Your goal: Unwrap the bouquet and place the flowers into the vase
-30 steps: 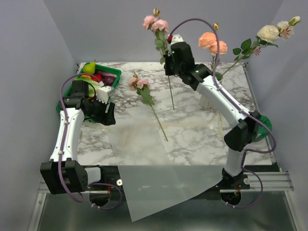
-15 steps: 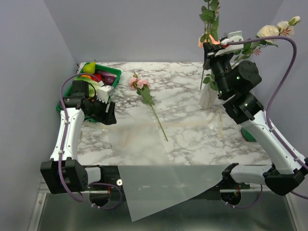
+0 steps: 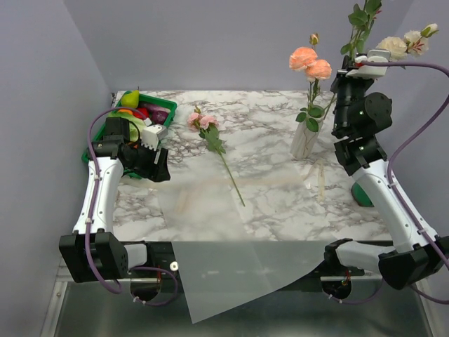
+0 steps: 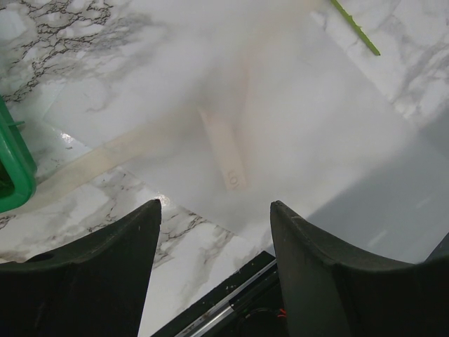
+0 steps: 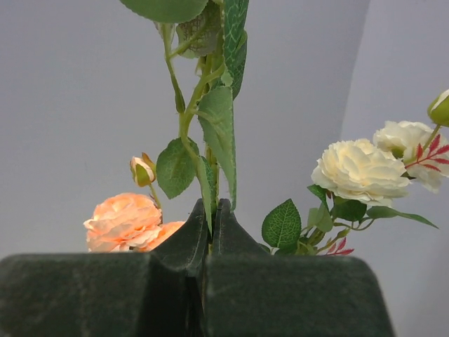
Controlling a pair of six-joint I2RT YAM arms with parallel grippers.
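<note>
Right hand (image 3: 358, 64) is up high at the far right, pinched tight on a leafy stem (image 5: 217, 119) that rises straight out of its fingertips. Just to its left stands the vase (image 3: 304, 140) on the worktop (image 3: 266, 133), peach roses (image 3: 311, 62) in it; cream roses (image 3: 403, 43) show behind the arm. One pink rose (image 3: 205, 123) lies flat mid-worktop, stem pointing at the near edge. The paper (image 3: 231, 253) is spread flat, hanging over the front. Left hand (image 4: 214, 207) is low beside the green tray (image 3: 160, 105), spread wide, holding nothing.
</note>
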